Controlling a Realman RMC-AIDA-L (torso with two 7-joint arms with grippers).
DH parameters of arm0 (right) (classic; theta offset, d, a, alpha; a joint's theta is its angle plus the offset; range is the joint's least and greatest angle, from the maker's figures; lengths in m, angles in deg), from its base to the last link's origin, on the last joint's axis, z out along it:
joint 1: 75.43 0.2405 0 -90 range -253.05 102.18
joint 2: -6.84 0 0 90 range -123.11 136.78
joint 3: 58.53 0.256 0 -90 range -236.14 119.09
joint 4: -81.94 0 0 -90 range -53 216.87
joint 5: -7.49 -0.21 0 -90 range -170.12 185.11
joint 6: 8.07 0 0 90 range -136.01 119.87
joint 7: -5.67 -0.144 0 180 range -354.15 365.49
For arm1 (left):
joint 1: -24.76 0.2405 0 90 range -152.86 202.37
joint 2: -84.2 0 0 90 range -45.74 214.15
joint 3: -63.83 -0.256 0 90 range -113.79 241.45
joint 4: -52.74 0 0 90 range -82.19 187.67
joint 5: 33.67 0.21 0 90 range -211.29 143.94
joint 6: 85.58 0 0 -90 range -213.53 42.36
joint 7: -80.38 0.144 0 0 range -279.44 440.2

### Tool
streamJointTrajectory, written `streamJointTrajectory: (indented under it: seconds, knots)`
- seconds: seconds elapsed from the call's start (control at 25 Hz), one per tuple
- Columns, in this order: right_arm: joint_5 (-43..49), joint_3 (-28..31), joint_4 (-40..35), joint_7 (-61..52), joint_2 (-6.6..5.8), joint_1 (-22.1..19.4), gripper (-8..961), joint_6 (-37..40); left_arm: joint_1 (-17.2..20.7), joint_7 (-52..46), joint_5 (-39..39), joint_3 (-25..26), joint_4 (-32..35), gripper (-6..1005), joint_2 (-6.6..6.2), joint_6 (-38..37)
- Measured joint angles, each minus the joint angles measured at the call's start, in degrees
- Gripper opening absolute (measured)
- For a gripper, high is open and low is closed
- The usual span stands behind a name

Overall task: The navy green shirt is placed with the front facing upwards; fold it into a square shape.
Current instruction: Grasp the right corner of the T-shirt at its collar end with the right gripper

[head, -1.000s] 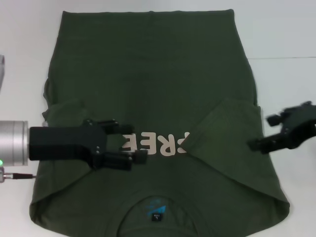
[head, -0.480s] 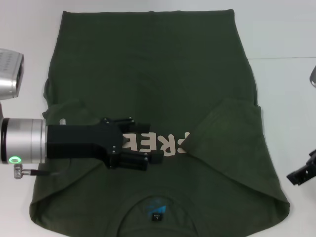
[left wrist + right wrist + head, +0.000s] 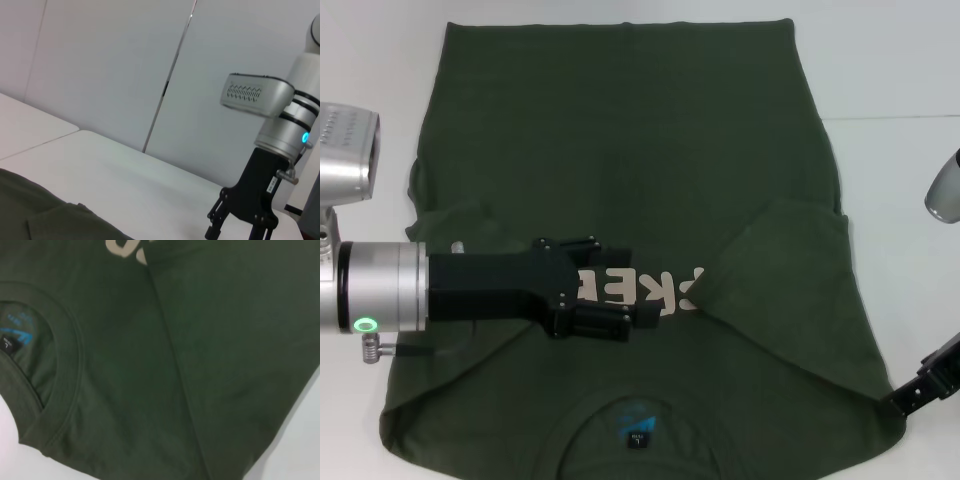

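The navy green shirt (image 3: 620, 150) lies flat on the white table, front up, with its collar (image 3: 638, 425) toward me and both sleeves folded inward. My left gripper (image 3: 640, 288) reaches in from the left, low over the chest, and covers the end of the cream letters (image 3: 670, 288). Its fingers are apart, and I see no cloth pinched between them. My right gripper (image 3: 923, 383) has its fingertips over the shirt's near right shoulder corner. The left wrist view shows it (image 3: 239, 231) with fingers spread. The right wrist view shows the collar (image 3: 60, 385) and blue label (image 3: 17, 330).
White table (image 3: 900, 200) borders the shirt on both sides. A table seam (image 3: 890, 117) runs at the right. The left arm's silver links (image 3: 345, 150) hang over the table's left edge, and a silver part of the right arm (image 3: 945, 190) shows at the right edge.
My left gripper has slid rightward over the chest, covering more of the lettering. My right gripper has pulled back from beside the folded right sleeve to the near right corner.
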Motion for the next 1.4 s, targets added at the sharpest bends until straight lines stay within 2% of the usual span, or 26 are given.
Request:
streamJointTrajectory:
  seconds: [0.6,1.04,1.4]
  knots:
    - [-0.9,-2.3,6.0,0.0,0.09,-0.2,830,-3.7,0.4,0.0,-0.5,0.3,-0.1,950,-0.06,0.1]
    - [-0.8,-3.4,8.9,0.0,0.09,0.4,619,-5.9,0.2,0.1,-0.5,0.2,-0.1,950,-0.06,0.7]
    - [0.1,-3.4,9.0,-1.4,-0.14,0.9,617,-5.7,0.2,0.1,-0.7,0.3,0.1,949,-0.06,1.3]
